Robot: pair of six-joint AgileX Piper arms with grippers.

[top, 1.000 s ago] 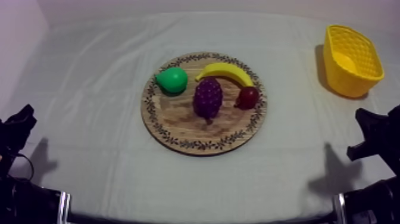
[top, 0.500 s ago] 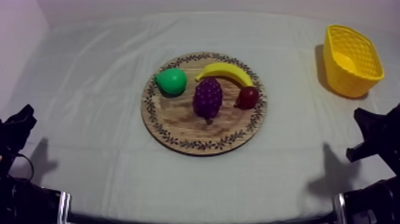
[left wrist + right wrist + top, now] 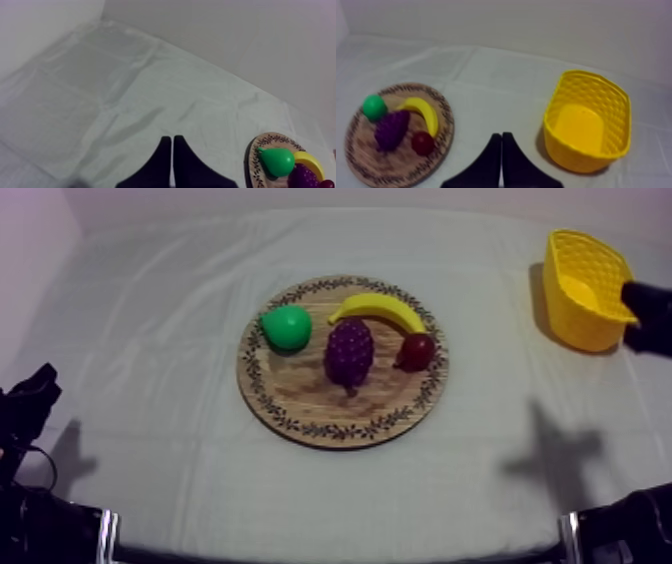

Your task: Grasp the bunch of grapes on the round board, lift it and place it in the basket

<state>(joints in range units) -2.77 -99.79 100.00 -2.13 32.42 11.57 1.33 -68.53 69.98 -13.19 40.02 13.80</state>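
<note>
While the bunch of grapes [image 3: 349,353] lies untouched in the middle of the wooden board [image 3: 300,403], neither claw has anything in it. The 2 fingers of the right claw [image 3: 501,137] are pressed together into a narrow wedge, and the left claw [image 3: 172,139] is pressed together the same way.

From the right claw, the grapes lie ahead and off to its left, and the yellow basket [image 3: 588,125] lies ahead and just to its right. The open cloth straight ahead of the claw separates the 2. The bunch's long axis runs slantwise to the claw's pointing line, so a wrist turn looks needed to pinch across the narrow width.

3 neighbours crowd the bunch. The banana [image 3: 425,114] curves along its side nearer the right claw, the small red fruit [image 3: 422,143] sits just beside that, and the pear [image 3: 374,106] lies beyond, near its far end.

From the left claw, the board lies ahead and well off to the right, with the grapes to the right of the pear. I judge the right arm [image 3: 648,313], just beside the basket, better placed. It must first spread its fingers.
</note>
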